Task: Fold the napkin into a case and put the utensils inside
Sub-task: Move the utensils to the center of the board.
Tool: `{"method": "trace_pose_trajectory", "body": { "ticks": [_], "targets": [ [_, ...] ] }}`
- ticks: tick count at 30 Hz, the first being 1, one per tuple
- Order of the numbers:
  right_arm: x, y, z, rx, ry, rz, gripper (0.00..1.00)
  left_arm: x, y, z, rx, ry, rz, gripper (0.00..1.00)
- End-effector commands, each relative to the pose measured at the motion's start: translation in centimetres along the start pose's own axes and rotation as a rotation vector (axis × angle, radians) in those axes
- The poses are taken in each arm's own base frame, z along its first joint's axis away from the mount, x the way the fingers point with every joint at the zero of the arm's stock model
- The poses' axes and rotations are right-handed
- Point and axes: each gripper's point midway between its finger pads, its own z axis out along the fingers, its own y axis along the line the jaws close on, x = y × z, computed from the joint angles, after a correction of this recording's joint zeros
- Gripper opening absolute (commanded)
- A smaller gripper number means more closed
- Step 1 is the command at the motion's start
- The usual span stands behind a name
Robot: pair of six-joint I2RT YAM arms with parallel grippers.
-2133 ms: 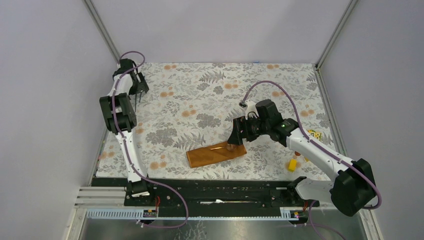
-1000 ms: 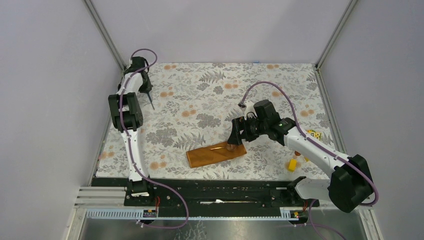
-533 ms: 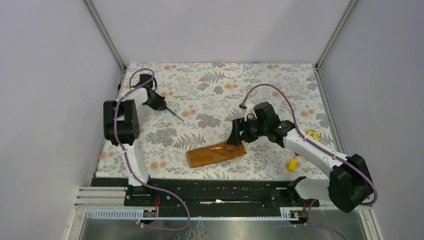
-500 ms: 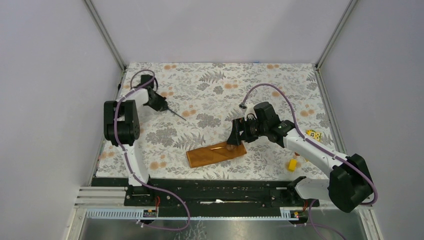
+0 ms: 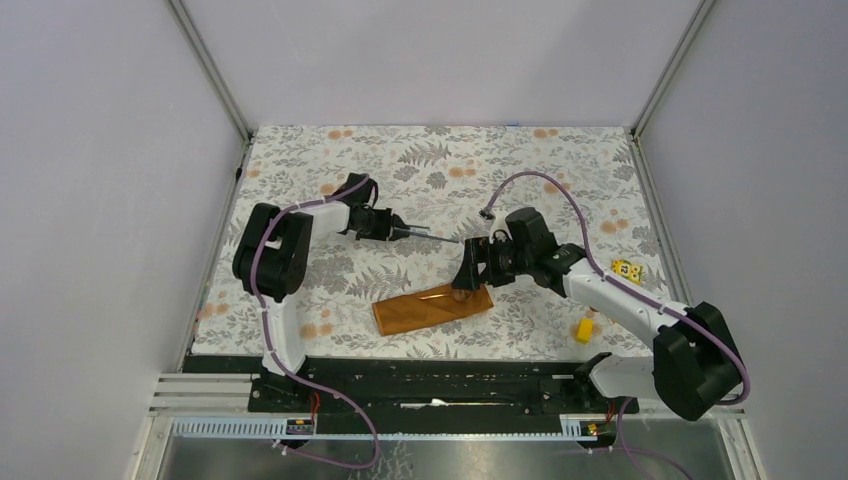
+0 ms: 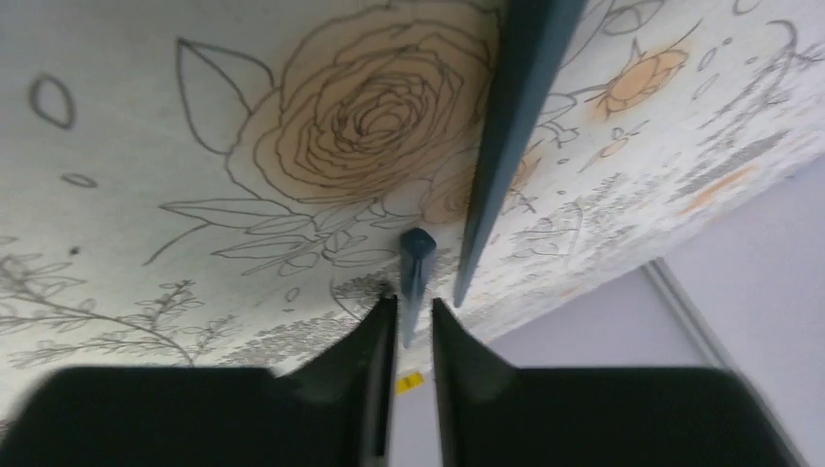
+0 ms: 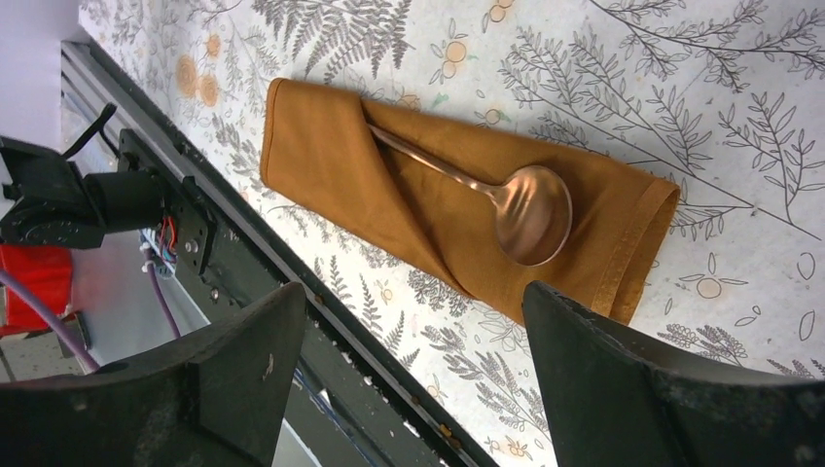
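The left jaws are closed on a thin grey rod [image 6: 416, 277], which points right, past the back of the case [image 7: 331, 165]. A second rod [image 6: 511, 126] runs beside it, and I cannot tell whether it is gripped too. The right jaws stand wide open above the right end of the case, where the spoon [image 7: 525, 219] lies with its handle under the diagonal edge and its bowl outside. Below lies a floral tablecloth [image 5: 440, 160], and plain pale walls [image 5: 440, 60] close the space.

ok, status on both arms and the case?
Left gripper shut on two grey rods. Right gripper open over case, spoon handle in pocket. Yellow blocks off right, apart from case.
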Motion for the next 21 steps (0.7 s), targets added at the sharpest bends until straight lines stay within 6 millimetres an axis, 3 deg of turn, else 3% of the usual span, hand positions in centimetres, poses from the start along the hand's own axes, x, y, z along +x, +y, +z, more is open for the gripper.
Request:
{"method": "trace_pose_trajectory", "body": {
  "ticks": [1,3,7,10,16,19,21],
  "targets": [
    [-1.8,-0.9,1.0,0.07,-0.05,0.067,0.89,-0.6,2.2,0.5,-0.062,-0.043,-0.11,0.36],
    [-2.9,-1.4,1.5,0.107,-0.07,0.102,0.9,0.4,1.7,-0.5,-0.037,-0.012,-0.071,0.5],
    [-5.7,-2.6,2.0,0.118,-0.096,0.237,0.9,2.2,0.9,-3.1,0.016,0.044,0.077,0.7],
    [-7.8,-3.8,2.9,0.076,-0.068,0.339,0.89,2.1,1.1,-5.2,0.023,0.036,0.276,0.87],
    [-9.4,-5.3,7.3,-0.003,0.075,0.373,0.88,-1.9,-0.5,-8.3,0.102,0.012,0.747,0.97],
    [-9.1,-6.5,9.1,-0.041,0.141,0.398,0.87,-5.0,-1.3,-10.0,0.019,-0.126,0.947,0.98],
    [-9.1,-7.4,9.6,-0.058,0.151,0.415,0.86,-6.7,-1.4,-10.8,-0.035,-0.187,0.988,0.98]
  ]
}}
